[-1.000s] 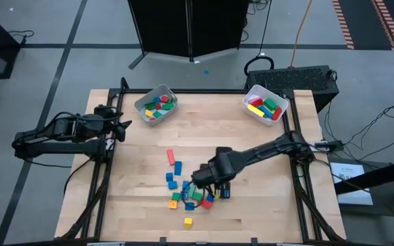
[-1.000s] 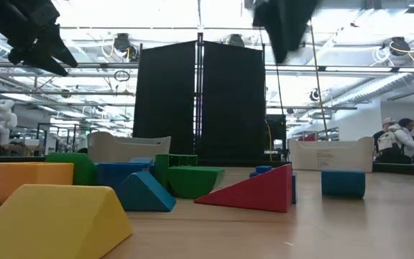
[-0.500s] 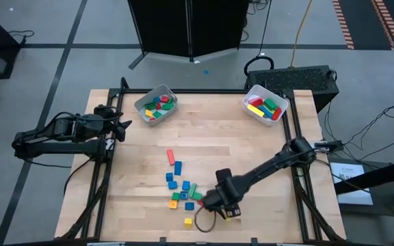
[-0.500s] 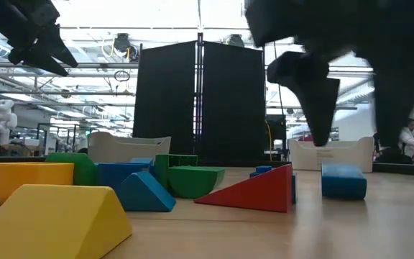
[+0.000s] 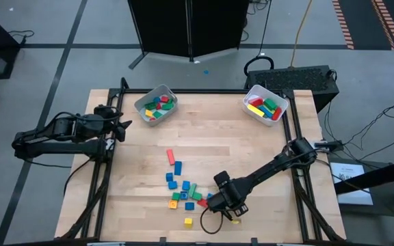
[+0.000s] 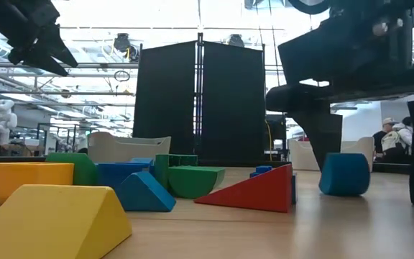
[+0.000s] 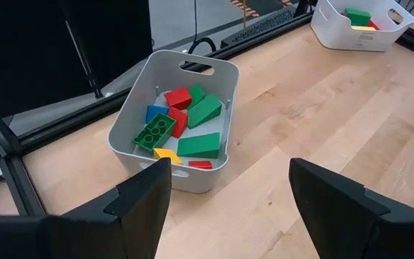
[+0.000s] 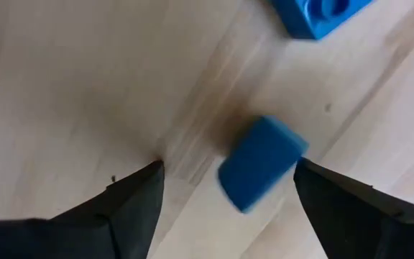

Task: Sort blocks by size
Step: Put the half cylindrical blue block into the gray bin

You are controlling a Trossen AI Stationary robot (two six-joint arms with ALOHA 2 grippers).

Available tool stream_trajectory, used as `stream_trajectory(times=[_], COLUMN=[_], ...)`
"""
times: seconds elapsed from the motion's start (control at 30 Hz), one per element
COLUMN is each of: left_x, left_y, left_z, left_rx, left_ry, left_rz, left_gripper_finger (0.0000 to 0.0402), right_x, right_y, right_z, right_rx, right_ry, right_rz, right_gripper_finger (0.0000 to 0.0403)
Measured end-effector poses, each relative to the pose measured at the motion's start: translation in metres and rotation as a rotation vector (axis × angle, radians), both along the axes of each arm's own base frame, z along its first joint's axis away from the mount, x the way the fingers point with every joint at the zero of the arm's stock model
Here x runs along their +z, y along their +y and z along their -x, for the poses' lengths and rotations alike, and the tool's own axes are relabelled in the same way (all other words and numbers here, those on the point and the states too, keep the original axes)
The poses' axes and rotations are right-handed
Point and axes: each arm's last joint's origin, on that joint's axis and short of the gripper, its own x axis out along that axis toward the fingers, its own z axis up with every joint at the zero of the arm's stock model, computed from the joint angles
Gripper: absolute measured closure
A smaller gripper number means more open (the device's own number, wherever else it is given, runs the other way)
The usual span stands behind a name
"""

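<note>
High view: right gripper [image 5: 226,208] low at near-edge block cluster [image 5: 185,194] | fingers spread wide, astride loose blue block [image 8: 261,162], not touching | left gripper [image 5: 122,129] parked at surface [image 5: 252,150] left edge, spread wide, empty

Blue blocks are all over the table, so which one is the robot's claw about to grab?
The loose blue block lying between the open fingers of the right gripper, at the pile's right edge. The other blue blocks lie outside its reach.
</note>
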Motion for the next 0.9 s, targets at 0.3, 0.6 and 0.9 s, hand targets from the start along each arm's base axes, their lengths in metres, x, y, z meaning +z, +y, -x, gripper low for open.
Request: stream_trajectory(times=[0.3,0.6,0.9], left_x=[0.000,0.000,0.000], left_y=[0.000,0.000,0.000], left_z=[0.000,0.000,0.000], left_rx=[0.021,0.025,0.025], left_ry=[-0.012,-0.011,-0.012], left_rz=[0.010,0.008,0.008], left_gripper_finger=[0.0120,0.0120,0.0120], right_x=[-0.005,-0.004,-0.004], right_y=[-0.008,-0.010,-0.007], right_z=[-0.004,-0.006,-0.012], right_rx=[0.037,0.036,0.021], right_ry=[-0.015,-0.055,-0.103], right_rz=[-0.025,-0.039,-0.111], right_gripper_finger=[0.0142,0.0151,0.0151])
